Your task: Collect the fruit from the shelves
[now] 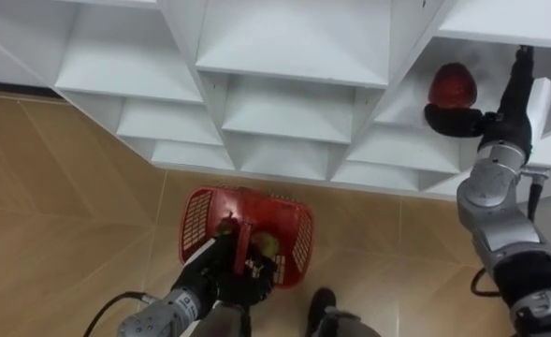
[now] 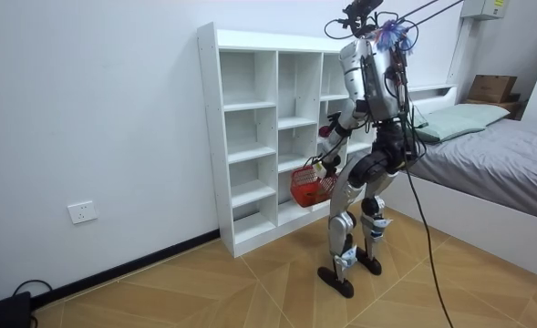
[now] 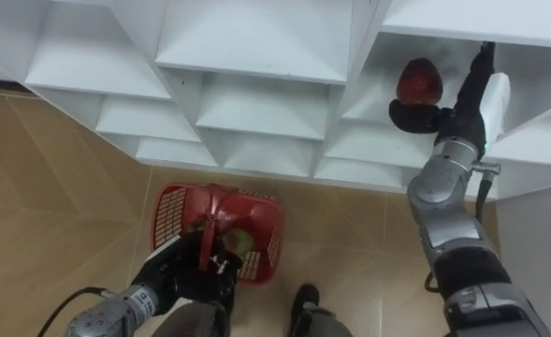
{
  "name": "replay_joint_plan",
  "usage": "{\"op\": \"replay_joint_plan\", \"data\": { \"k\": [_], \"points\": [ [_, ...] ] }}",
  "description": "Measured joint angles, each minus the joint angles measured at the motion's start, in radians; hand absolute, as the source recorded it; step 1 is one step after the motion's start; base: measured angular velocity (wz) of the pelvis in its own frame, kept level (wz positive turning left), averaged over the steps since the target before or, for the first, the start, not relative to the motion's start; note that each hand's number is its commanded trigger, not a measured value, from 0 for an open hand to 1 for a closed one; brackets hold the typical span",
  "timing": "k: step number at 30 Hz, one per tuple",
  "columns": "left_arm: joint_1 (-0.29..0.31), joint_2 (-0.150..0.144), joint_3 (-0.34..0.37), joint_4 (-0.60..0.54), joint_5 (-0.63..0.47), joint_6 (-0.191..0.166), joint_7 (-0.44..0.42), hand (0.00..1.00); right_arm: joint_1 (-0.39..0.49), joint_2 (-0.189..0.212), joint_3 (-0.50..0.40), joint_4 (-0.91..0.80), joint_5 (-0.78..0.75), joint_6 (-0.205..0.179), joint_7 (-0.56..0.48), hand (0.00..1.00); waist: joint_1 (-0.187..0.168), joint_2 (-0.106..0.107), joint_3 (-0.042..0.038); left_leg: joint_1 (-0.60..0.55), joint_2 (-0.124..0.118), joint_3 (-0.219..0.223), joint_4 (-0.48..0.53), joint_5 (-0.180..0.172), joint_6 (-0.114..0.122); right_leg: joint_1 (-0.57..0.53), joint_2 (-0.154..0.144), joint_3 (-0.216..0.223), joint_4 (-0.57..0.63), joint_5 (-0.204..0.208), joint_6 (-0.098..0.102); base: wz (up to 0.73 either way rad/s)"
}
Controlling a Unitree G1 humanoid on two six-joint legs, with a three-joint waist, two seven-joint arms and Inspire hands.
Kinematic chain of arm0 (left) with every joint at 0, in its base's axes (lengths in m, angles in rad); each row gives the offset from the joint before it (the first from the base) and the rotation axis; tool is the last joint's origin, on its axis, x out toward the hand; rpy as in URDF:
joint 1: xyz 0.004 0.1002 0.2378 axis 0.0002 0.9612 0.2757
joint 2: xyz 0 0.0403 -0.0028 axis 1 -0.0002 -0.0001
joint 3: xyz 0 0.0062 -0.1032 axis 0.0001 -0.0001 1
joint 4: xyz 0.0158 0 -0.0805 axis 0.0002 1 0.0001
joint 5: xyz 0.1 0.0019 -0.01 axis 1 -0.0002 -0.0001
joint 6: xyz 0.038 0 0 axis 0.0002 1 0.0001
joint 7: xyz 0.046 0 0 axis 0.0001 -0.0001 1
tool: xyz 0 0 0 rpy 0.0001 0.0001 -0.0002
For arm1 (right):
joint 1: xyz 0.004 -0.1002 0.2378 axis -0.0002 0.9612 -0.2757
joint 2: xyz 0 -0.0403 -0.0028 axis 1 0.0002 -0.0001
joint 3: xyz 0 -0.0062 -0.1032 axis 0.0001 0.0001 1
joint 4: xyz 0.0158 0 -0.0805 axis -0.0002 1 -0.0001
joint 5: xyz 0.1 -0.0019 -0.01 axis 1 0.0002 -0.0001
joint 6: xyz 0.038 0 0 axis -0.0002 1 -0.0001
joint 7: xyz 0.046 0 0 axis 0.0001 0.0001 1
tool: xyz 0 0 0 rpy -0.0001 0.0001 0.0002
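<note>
I stand facing a white closet of open shelves. My right hand is raised at a right-hand compartment, fingers open at a red fruit that sits on the shelf board. Low in front of me hangs a red mesh basket. My left hand is shut on its handle. A greenish fruit lies inside the basket, partly hidden by the handle and hand.
The other shelf compartments in view hold nothing. Wooden floor stretches to the left of the closet. In the room view a bed stands behind me at the room view's right, close to the closet's end.
</note>
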Motion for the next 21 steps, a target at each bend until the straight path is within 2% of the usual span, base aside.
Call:
{"op": "replay_joint_plan", "data": {
  "k": [7, 13, 21],
  "points": [
    [0.003, -0.001, -0.001, 0.0, -0.006, 0.003, 0.007, 1.0, -0.009, 0.0, 0.0, 0.016, 0.0, 0.022, 0.049, 0.0, 0.0, 0.0, 0.0002, -0.023, -0.001, -0.002, 0.0, 0.0, 0.0, -0.017, -0.007, -0.02, -0.001, 0.001, -0.003, 0.01],
    [0.001, -0.002, -0.018, 0.002, -0.009, 0.004, 0.028, 1.0, -0.025, 0.0, 0.0, 0.039, 0.012, 0.024, 0.066, 0.0, 0.0, 0.001, 0.0009, -0.026, -0.001, -0.002, 0.0, 0.0, 0.0, -0.018, -0.009, -0.023, -0.001, 0.0, -0.002, 0.0],
    [-0.002, -0.006, -0.039, 0.003, -0.01, 0.005, 0.048, 1.0, -0.045, 0.0, 0.0, 0.04, 0.014, 0.043, 0.066, 0.0, 0.002, 0.0, 0.0094, -0.026, -0.001, -0.004, 0.0, 0.001, 0.001, -0.018, -0.012, -0.027, 0.0, -0.004, -0.004, 0.02]
  ]
}}
